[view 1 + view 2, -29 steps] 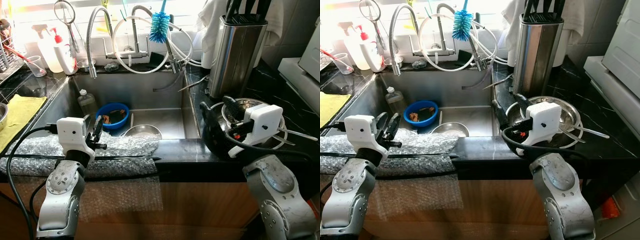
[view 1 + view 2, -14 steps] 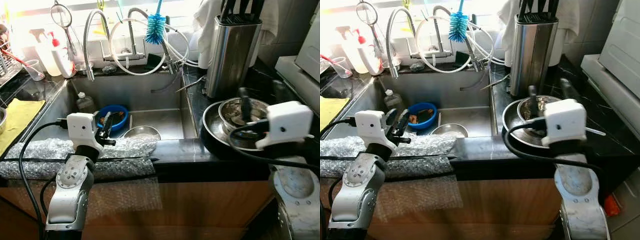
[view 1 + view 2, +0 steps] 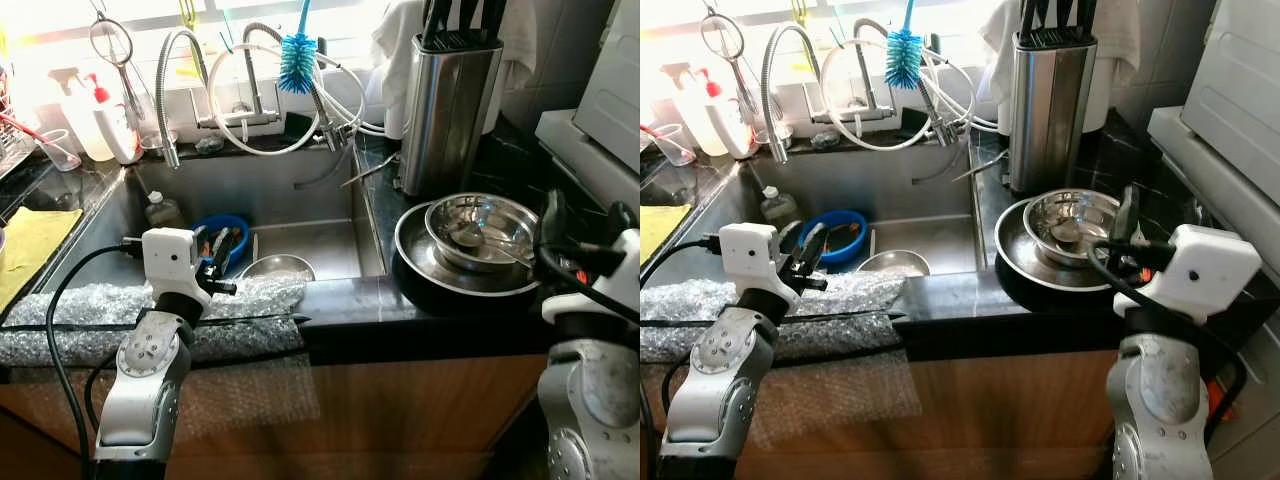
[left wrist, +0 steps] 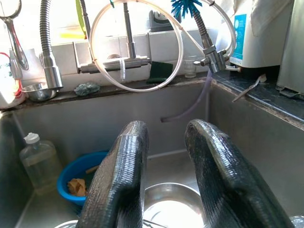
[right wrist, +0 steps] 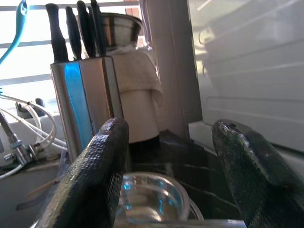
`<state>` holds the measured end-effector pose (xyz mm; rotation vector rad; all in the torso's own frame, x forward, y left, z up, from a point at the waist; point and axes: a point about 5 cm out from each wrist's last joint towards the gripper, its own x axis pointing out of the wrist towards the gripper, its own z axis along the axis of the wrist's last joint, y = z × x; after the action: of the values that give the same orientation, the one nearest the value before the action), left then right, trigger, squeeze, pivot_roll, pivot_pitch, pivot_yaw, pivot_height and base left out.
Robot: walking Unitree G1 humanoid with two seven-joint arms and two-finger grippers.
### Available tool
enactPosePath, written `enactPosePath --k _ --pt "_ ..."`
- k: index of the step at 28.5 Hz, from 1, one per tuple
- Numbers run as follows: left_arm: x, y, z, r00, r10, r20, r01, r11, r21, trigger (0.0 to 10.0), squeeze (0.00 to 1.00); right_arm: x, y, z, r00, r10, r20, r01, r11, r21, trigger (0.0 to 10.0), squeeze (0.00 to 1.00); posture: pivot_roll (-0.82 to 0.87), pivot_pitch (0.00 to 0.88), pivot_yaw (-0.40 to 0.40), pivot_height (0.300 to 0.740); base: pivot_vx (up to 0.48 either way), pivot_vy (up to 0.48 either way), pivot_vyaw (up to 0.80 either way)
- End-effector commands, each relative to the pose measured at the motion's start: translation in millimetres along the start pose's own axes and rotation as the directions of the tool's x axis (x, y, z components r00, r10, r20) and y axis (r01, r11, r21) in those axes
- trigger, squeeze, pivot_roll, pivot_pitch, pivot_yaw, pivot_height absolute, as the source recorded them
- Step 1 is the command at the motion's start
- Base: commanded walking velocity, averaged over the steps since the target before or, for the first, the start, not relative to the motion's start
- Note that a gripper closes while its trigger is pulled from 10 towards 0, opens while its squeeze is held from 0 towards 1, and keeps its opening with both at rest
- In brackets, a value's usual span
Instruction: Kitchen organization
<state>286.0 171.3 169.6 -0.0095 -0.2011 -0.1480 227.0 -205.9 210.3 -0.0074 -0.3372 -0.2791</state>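
Observation:
On the black counter right of the sink, a steel bowl point(image 3: 480, 225) with a spoon in it sits nested in a wider steel-rimmed pan point(image 3: 425, 265). My right gripper point(image 3: 585, 225) hovers just past the pan's right rim, open wide and holding nothing; the right wrist view looks over the bowl point(image 5: 147, 197). My left gripper point(image 3: 215, 252) is at the sink's front edge, open and empty. It points over a blue bowl point(image 4: 78, 175) with scraps, a steel bowl point(image 4: 166, 202) and a small bottle point(image 4: 38, 161) in the sink point(image 3: 310, 215).
Bubble wrap point(image 3: 90, 310) drapes over the sink's front edge. A steel knife block point(image 3: 445, 100) stands behind the pan. Flexible taps and a blue brush point(image 3: 297, 50) hang over the sink. A soap bottle point(image 3: 100, 110) and yellow cloth point(image 3: 25, 240) are left; a white appliance point(image 3: 610, 90) is right.
My right gripper has swung right, from over the pan's left side to beyond its right rim, leaving the bowl uncovered. The camera has shifted too. The left gripper stays by the sink edge.

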Motion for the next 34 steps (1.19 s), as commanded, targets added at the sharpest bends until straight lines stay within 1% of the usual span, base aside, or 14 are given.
enactPosePath --k 1,2,3,6,7,9,12,14,15,18,24,30,32,34 --pt "0.9 2.3 0 1.0 0.0 -0.004 0.0 1.0 0.004 10.0 0.0 -0.6 -0.8 4 1.0 0.002 0.008 -0.002 1.0 0.014 10.0 0.0 -0.17 0.0 0.11 0.74 0.0 0.0 0.0" --pt "0.9 2.3 0 1.0 0.0 -0.004 0.0 1.0 0.004 10.0 0.0 -0.6 -0.8 4 1.0 0.002 0.008 -0.002 1.0 0.014 10.0 0.0 -0.17 0.0 0.11 0.74 0.0 0.0 0.0" --pt "0.8 0.1 -1 1.0 -0.006 -0.005 0.006 1.0 -0.003 10.0 0.0 1.8 -10.1 9 0.99 0.144 0.004 -0.143 0.985 -0.099 10.0 0.0 -0.18 0.0 0.112 0.74 0.0 0.0 0.0" --pt "1.3 -2.1 -2 1.0 -0.015 -0.006 0.015 1.0 -0.006 10.0 0.0 4.0 -26.5 18 0.972 0.235 0.005 -0.226 0.939 -0.261 10.0 0.0 -0.18 0.0 0.112 0.74 0.0 0.0 0.0" --pt "2.0 -2.8 -2 1.0 -0.018 -0.006 0.018 1.0 -0.007 10.0 0.0 6.0 -41.6 25 0.968 0.252 0.014 -0.225 0.886 -0.405 10.0 0.0 -0.19 0.0 0.112 0.74 0.0 0.0 0.0" --pt "2.9 -3.1 -2 1.0 -0.019 -0.005 0.019 1.0 -0.008 10.0 0.0 7.5 -51.8 33 0.962 0.272 0.017 -0.224 0.826 -0.518 10.0 0.0 -0.19 0.0 0.113 0.74 0.0 0.0 0.0" --pt "3.3 -3.3 -2 1.0 -0.02 -0.005 0.02 1.0 -0.009 10.0 0.0 8.3 -57.0 36 0.964 0.265 0.02 -0.211 0.811 -0.546 10.0 0.0 -0.19 0.0 0.113 0.74 0.0 0.0 0.0" --pt "3.8 -4.4 -3 1.0 -0.02 -0.005 0.02 1.0 -0.013 10.0 0.0 10.1 -69.7 46 0.971 0.238 0.037 -0.164 0.764 -0.624 10.0 0.0 -0.2 0.0 0.114 0.74 0.0 0.0 0.0" --pt "3.8 -4.4 -3 1.0 -0.02 -0.005 0.02 1.0 -0.013 10.0 0.0 10.1 -69.7 46 0.971 0.238 0.037 -0.164 0.764 -0.624 10.0 0.0 -0.2 0.0 0.114 0.74 0.0 0.0 0.0" --pt "5.0 -6.2 -3 1.0 -0.022 -0.005 0.022 1.0 -0.019 10.0 0.0 10.9 -80.6 57 0.956 0.294 -0.018 -0.21 0.636 -0.742 10.0 0.0 -0.21 0.0 0.117 0.74 0.0 0.0 0.0" --pt "6.8 -9.5 -4 0.999 -0.035 -0.01 0.035 0.999 -0.028 10.0 0.0 5.8 -91.0 51 0.914 0.365 -0.178 -0.351 0.492 -0.797 10.0 0.0 -0.21 0.0 0.12 0.74 0.0 0.0 0.0" --pt "7.7 -10.2 -4 0.999 -0.037 -0.011 0.037 0.999 -0.032 10.0 0.0 2.7 -90.9 44 0.873 0.404 -0.274 -0.443 0.419 -0.793 10.0 0.0 -0.21 0.0 0.121 0.74 0.0 0.0 0.0" --pt "7.9 -10.1 -5 0.999 -0.038 -0.014 0.037 0.999 -0.034 10.0 0.0 1.2 -84.4 39 0.828 0.442 -0.345 -0.515 0.357 -0.779 10.0 0.0 -0.21 0.0 0.121 0.74 0.0 0.0 0.0" --pt "7.9 -10.1 -5 0.999 -0.038 -0.014 0.037 0.999 -0.034 10.0 0.0 1.2 -84.4 39 0.828 0.442 -0.345 -0.515 0.357 -0.779 10.0 0.0 -0.21 0.0 0.121 0.74 0.0 0.0 0.0"
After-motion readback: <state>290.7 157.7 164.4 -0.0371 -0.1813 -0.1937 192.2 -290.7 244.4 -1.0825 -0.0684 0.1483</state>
